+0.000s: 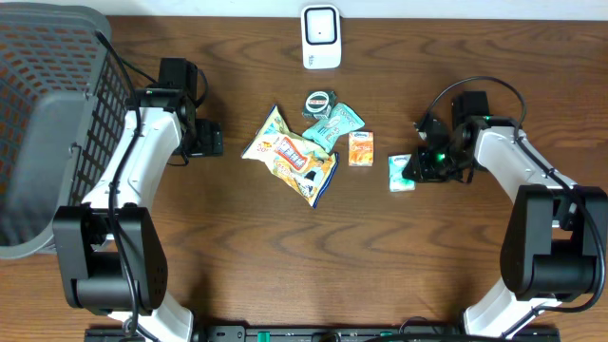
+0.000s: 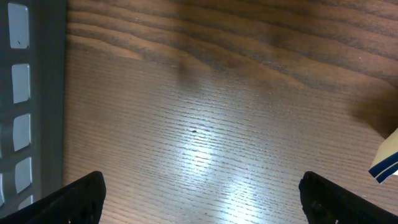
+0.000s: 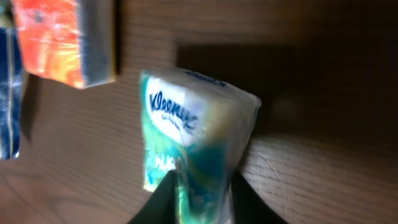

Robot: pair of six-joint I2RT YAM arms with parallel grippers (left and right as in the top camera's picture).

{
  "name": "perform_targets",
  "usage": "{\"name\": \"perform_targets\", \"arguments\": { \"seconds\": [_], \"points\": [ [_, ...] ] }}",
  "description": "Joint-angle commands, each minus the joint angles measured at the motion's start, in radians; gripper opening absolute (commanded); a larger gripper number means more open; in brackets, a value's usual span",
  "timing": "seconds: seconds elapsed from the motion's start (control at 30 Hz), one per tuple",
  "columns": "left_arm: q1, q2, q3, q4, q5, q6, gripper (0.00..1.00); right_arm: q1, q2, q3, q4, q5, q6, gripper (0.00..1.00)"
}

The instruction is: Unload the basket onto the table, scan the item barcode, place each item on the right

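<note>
A dark wood table fills my overhead view. A grey basket hangs over its left edge, and a white unit that I take to be the scanner stands at the middle of the far edge.

The job looks to me barely begun. The tissue pack lies on the wood right of the middle pile, toward the right edge, well apart from the scanner. My right gripper is at the pack's right end. In its wrist view the two fingers stand on either side of the pack's near end and seem to touch it, but I cannot tell whether they really pinch it. My left gripper hangs over bare wood just beside the basket, its jaws spread wide with nothing between them.

Still to do, as I judge it: secure the pack, lift it, carry it to the far edge and turn its barcode to the scanner. I see no barcode on the face that shows.

"Kleenex" reads clearly in blue script on the pack's white panel. The orange box beside it, the snack bag and the teal pouch carry print too small to read.
</note>
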Motion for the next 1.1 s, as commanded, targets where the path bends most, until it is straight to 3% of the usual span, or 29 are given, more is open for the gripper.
{"name": "perform_targets", "arguments": {
  "seconds": [0.0, 0.07, 0.17, 0.47, 1.07],
  "points": [
    [0.001, 0.001, -0.003, -0.003, -0.006, 0.006, 0.98, 0.002, 0.009, -0.016, 0.003, 0.028, -0.006, 0.37],
    [0.001, 0.001, -0.003, -0.003, -0.006, 0.006, 0.98, 0.002, 0.009, -0.013, 0.003, 0.027, -0.006, 0.46],
    [0.001, 0.001, -0.003, -0.003, -0.006, 0.006, 0.98, 0.003, 0.009, 0.002, -0.005, 0.019, -0.006, 0.50],
    [0.001, 0.001, -0.003, -0.003, -0.006, 0.006, 0.98, 0.013, 0.009, 0.098, -0.135, -0.014, -0.002, 0.51],
    [0.001, 0.001, -0.003, -0.003, -0.006, 0.006, 0.98, 0.027, 0.010, -0.088, 0.131, 0.049, 0.091, 0.46]
  ]
}}
